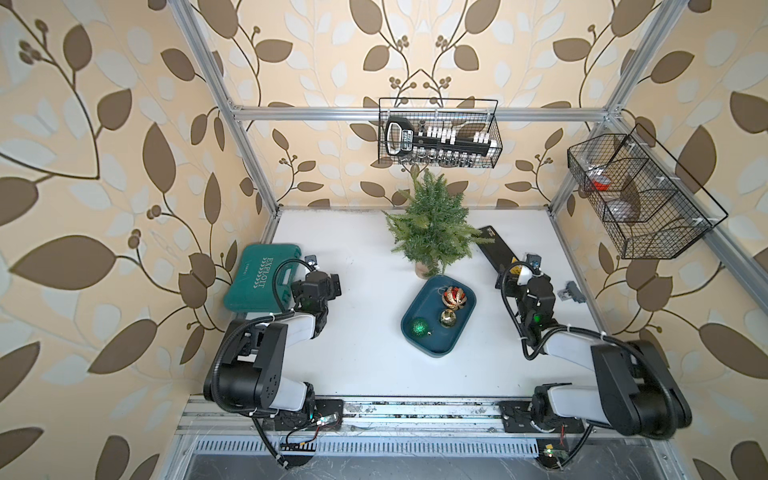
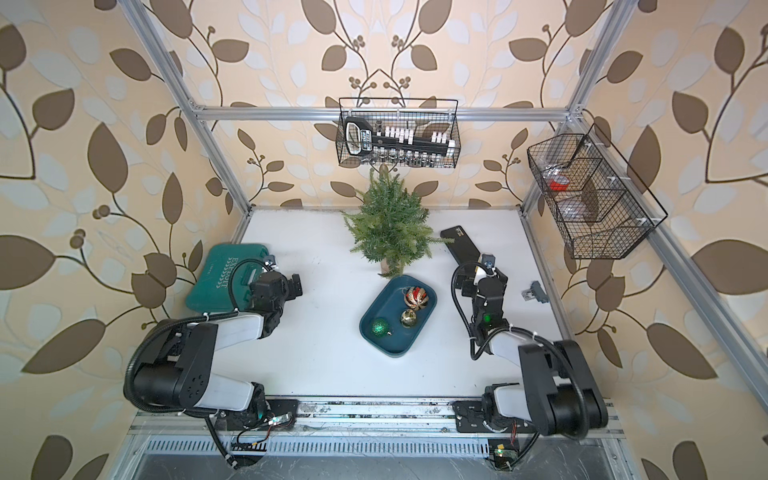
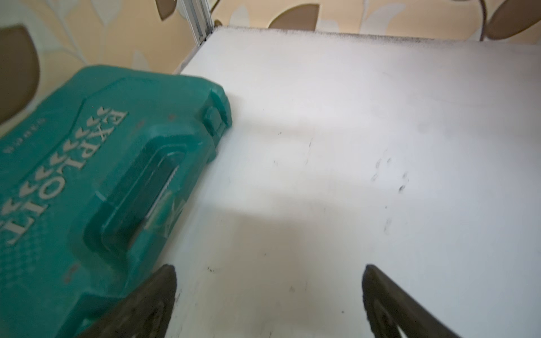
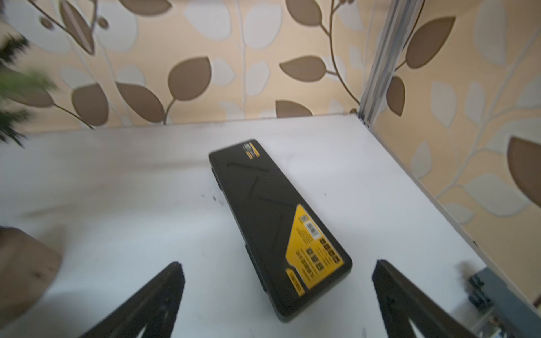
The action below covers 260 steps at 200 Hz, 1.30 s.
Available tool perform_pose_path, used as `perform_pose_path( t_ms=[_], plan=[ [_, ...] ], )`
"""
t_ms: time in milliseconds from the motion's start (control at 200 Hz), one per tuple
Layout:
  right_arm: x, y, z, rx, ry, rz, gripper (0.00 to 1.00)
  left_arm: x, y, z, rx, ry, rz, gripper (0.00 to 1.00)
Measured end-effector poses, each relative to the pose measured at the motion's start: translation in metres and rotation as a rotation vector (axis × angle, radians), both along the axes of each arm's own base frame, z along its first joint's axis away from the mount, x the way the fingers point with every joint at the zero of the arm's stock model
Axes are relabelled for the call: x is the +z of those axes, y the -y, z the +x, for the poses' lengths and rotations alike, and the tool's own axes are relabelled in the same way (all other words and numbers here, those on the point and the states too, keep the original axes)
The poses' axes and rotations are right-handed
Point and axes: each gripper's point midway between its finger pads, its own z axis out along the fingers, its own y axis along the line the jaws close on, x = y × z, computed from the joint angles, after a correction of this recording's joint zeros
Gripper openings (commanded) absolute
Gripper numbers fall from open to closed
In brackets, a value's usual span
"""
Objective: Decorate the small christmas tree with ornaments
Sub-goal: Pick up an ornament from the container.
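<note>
Small christmas tree (image 1: 430, 232), a bushy green needle fir on a beige wrapped base, stands upright on the white counter (image 1: 357, 361) toward 12 o'clock, near the back wall. Its branches carry no baubles. Just at 6 o'clock of its base lies a dark teal oblong tray (image 1: 420, 308) with rounded corners; whether base and rim touch cannot be told.

All three ornaments lie inside the tray. A glittery green ball (image 1: 419, 327) sits at the 7 o'clock end, a larger red-and-gold ribbed ball (image 1: 454, 297) at the 1 o'clock end, and a smaller shiny gold ball (image 1: 448, 317) between them, close below the ribbed one.

At 9 o'clock of the counter the left end effector (image 3: 269, 272) hovers with its dark fingers spread wide and nothing between them, beside a teal-green plastic tool case (image 3: 87, 175) lettered EXPLOIT. At 3 o'clock the right end effector (image 4: 278, 267) is equally wide and empty, above the near end of a flat black case with a yellow label (image 4: 263, 204), which points toward 11 o'clock. Both are well apart from the tray.

A small grey part (image 1: 571, 291) lies by the 3 o'clock edge. Two black wire baskets hang above: one (image 1: 440, 133) on the back rail at 12 o'clock, another (image 1: 640, 199) at 2 o'clock.
</note>
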Motion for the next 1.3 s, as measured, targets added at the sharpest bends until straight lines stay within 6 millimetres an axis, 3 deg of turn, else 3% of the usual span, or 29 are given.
perform_pose_path(
  t_ms=[85, 160, 255, 345, 485, 625, 725, 905, 1045, 1300],
  plan=[
    [0.049, -0.006, 0.003, 0.032, 0.081, 0.037, 1.0, 0.04, -0.001, 0.013, 0.031, 0.047, -0.018, 0.99],
    [0.074, -0.012, 0.003, 0.061, 0.103, 0.095, 1.0, 0.075, -0.002, 0.018, 0.082, 0.089, -0.081, 0.99],
    [0.083, -0.023, 0.0, 0.106, 0.054, 0.195, 1.0, 0.102, 0.0, 0.017, 0.143, 0.099, -0.218, 0.99],
    [0.08, -0.031, -0.004, 0.119, -0.029, 0.349, 1.0, 0.115, 0.016, 0.012, 0.115, 0.085, -0.37, 0.99],
    [0.055, -0.056, -0.017, 0.205, -0.199, 0.5, 0.96, 0.107, 0.05, -0.015, 0.007, -0.003, -0.571, 0.99],
    [0.038, -0.115, -0.056, 0.359, -0.367, 0.518, 0.84, 0.087, 0.079, -0.049, -0.1, -0.14, -0.688, 0.99],
    [0.037, -0.15, -0.084, 0.46, -0.438, 0.508, 0.83, 0.072, 0.092, -0.072, -0.146, -0.222, -0.733, 0.99],
    [0.011, -0.195, -0.117, 0.543, -0.579, 0.462, 0.81, 0.059, 0.109, -0.081, -0.202, -0.307, -0.79, 0.99],
    [-0.013, -0.207, -0.12, 0.512, -0.646, 0.43, 0.8, 0.048, 0.117, -0.082, -0.22, -0.364, -0.823, 0.99],
    [-0.037, -0.196, -0.102, 0.38, -0.652, 0.378, 0.82, 0.051, 0.125, -0.083, -0.261, -0.372, -0.855, 0.99]
  ],
)
